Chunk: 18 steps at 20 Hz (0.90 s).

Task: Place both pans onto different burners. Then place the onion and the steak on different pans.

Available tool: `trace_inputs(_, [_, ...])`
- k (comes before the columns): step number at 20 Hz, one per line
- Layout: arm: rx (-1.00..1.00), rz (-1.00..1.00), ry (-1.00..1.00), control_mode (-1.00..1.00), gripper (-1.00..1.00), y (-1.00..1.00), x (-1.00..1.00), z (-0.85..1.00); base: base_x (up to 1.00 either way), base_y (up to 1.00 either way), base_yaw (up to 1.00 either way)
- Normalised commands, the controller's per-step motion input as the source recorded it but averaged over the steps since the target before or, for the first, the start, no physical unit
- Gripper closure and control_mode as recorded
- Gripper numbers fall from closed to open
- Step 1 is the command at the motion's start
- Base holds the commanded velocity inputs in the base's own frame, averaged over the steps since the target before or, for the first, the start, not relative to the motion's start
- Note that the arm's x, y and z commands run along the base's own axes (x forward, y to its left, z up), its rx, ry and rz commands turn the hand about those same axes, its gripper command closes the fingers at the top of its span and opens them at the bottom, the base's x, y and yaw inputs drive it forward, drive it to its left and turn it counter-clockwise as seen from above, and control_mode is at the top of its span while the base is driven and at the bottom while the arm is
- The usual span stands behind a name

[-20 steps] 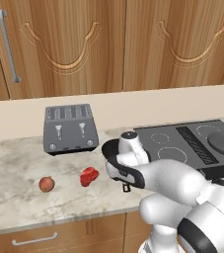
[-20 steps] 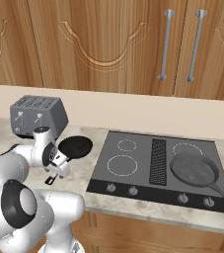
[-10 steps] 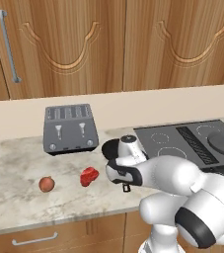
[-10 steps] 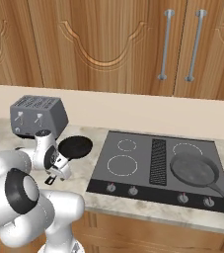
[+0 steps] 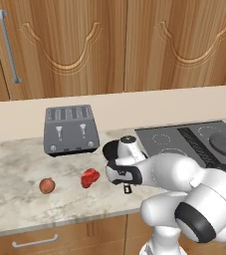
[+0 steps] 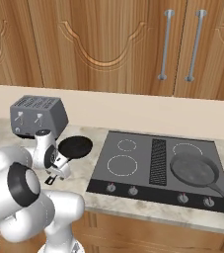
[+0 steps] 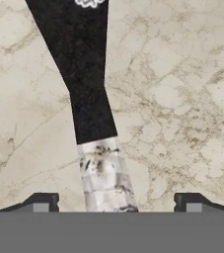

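Claw [image 7: 113, 207] down low over the beige marbled stone worktop [image 5: 15, 209], fingertips [image 7: 43, 201] spread apart either side of the long black and white marbled handle [image 7: 91, 99], not clamped on it yet. Hand close to the worktop's front edge.

Small round reddish-brown onion [image 5: 47, 185] and irregular bright red steak chunk [image 5: 89, 177] near the front edge, left of the hand, close together but apart. Neither in a pan.

Round shallow black pan [image 6: 75, 146] on the worktop just left of the flat dark grey cooktop [image 6: 133, 185], to the right of the grey four-slot toaster [image 6: 38, 114]. Not on a burner.

Wider matte dark grey pan [image 6: 194, 169] on the cooktop's right half, over the large front-right ring; looks placed. White ring burners [image 6: 122, 165] on the left half both bare.

Progress estimate: one pan of two done. Left: black pan onto a free burner, then onion and steak, one per pan.
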Motion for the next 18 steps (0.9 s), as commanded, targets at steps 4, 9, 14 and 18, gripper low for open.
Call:
trace_inputs(4, [0.0,0.0,0.0,-1.0,1.0,0.01,0.01,-0.08,0.0,0.0,0.0])
trace_inputs(9, [0.0,0.0,0.0,-1.0,1.0,0.0,0.0,0.0,0.0,0.0,0.0])
trace_inputs(14, [0.0,0.0,-0.01,-1.0,1.0,0.0,0.0,0.01,0.0,0.0,0.0])
trace_inputs(18, [0.0,0.0,-0.03,-1.0,1.0,-0.1,-0.05,0.31,0.0,0.0,0.0])
